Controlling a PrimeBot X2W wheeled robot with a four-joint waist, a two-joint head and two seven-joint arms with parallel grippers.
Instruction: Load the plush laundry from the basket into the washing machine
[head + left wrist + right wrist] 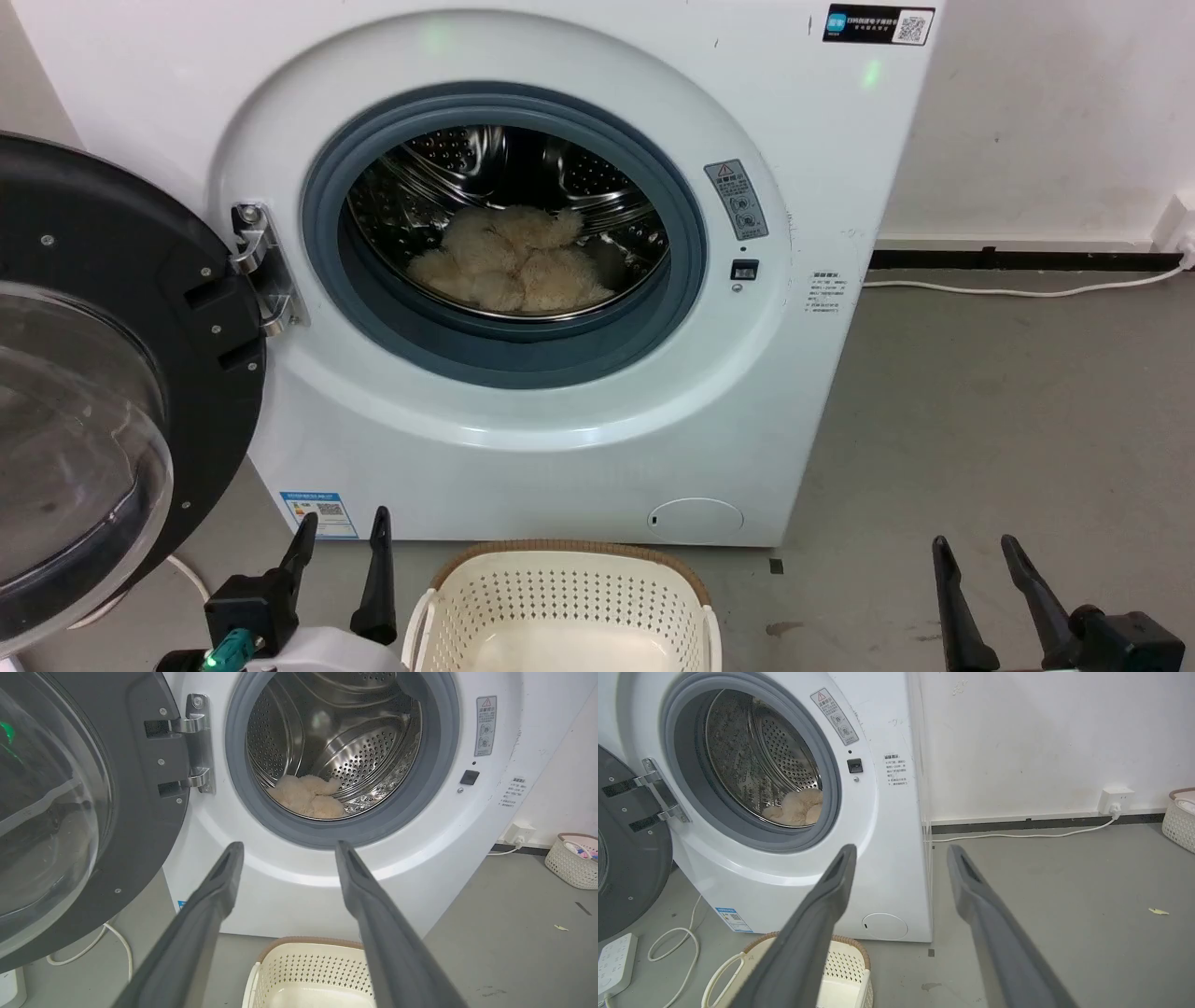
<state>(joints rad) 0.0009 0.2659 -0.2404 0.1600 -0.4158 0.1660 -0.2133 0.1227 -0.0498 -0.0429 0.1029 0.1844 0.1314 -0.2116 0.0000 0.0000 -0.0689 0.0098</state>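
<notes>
Here, left fingers (378, 579) and right fingers (952, 602) hover low before the washing machine (560, 448), spread apart, empty.

I get bright, even, soft light, with only faint shadows on the floor (980, 401). The steel drum (607, 191) glints, the dome door (75, 448) carries reflections, and both wrist views bow straight edges.

One washing machine (560, 467) is holding one plush laundry (513, 261); two baskets are sitting out: the basket (569, 597) (bottom centre) and a second basket (572, 865).
</notes>
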